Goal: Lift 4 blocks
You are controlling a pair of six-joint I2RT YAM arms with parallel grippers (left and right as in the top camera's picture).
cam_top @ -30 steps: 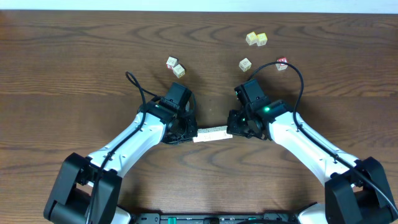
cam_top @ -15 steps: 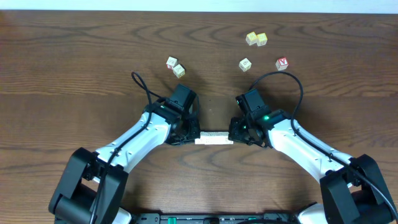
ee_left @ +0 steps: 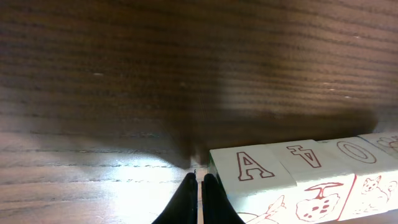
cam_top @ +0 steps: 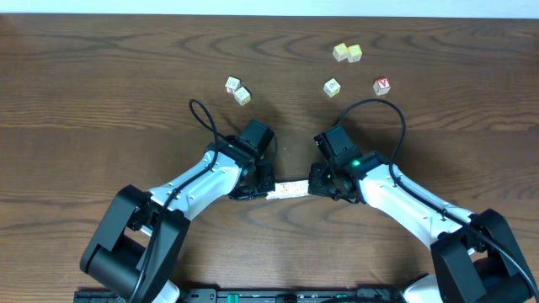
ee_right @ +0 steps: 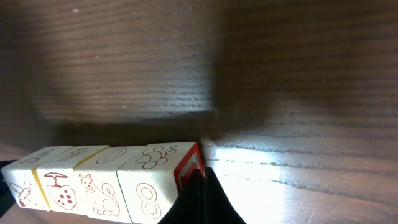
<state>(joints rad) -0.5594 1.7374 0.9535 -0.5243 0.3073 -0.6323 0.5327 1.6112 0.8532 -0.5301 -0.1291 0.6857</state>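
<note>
— The blocks (cam_top: 289, 188), who has them?
— Both hands at once. The left hand (ee_left: 198, 182) has its fingers pressed together with nothing between them, tips at the end of the row beside the block lettered A.
— And the right hand (ee_right: 199, 182)?
— Also closed and empty, its tip against the red-edged end.
— So where is the row?
— Four blocks end to end, between the two hands, mid-table (cam_top: 101, 76). Whether it is off the wood, I cannot tell.
— Farther out?
— Loose cubes well apart: a pale pair (cam_top: 237, 90), a yellow pair (cam_top: 347, 53), a single cube (cam_top: 332, 87), a red-lettered cube (cam_top: 382, 85).
</note>
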